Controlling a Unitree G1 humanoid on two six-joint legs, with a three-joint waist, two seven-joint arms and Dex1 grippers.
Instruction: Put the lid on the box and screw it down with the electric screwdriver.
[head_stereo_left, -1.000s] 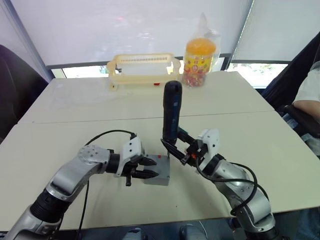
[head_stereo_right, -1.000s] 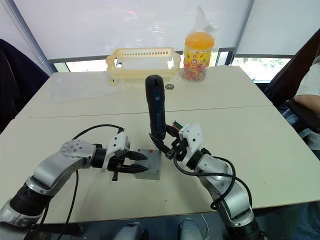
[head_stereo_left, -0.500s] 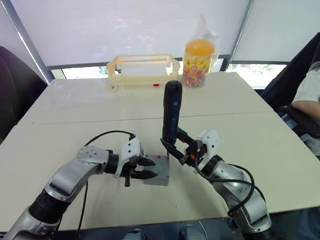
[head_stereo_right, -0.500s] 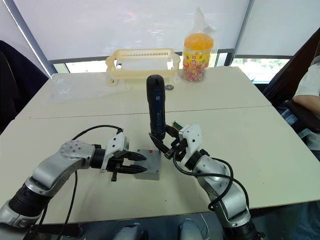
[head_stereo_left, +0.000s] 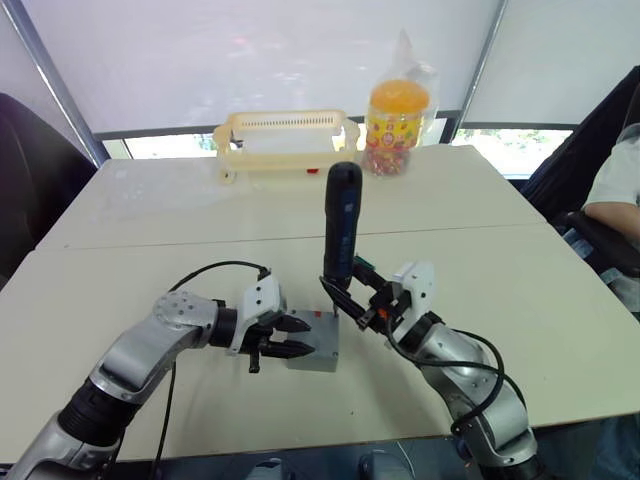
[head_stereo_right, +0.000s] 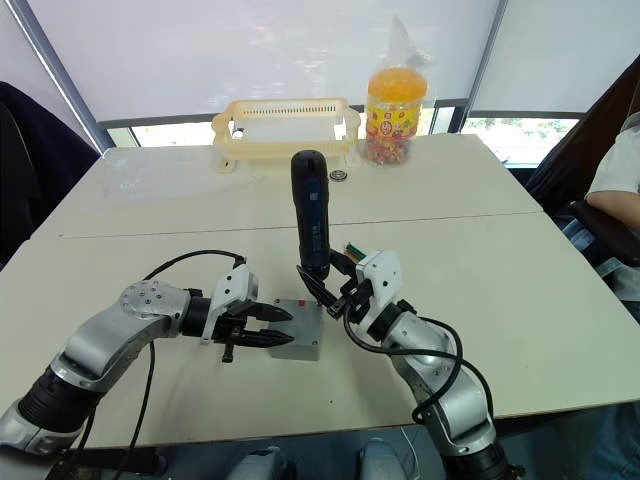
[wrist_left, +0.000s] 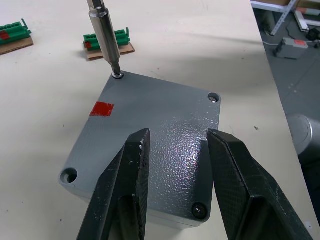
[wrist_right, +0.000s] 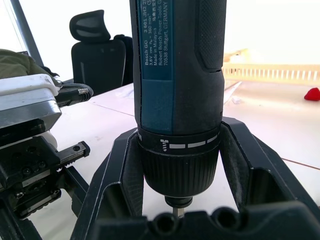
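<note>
Steadying the box near the table's front edge, the left gripper hovers over the lid with fingers parted, gripping nothing. Right gripper clamps the electric screwdriver upright, bit seated in the far corner screw. Lid: grey, textured, red mark.

- The box sat on the table, with the lid on top of it.
- The left gripper reached over the lid with its jaws slightly apart.
- The right gripper clasped the electric screwdriver upright at the box's far right corner.
- A cream basket and an orange-lidded jar stood at the table's far edge.
- A person's arm showed at the right.
</note>
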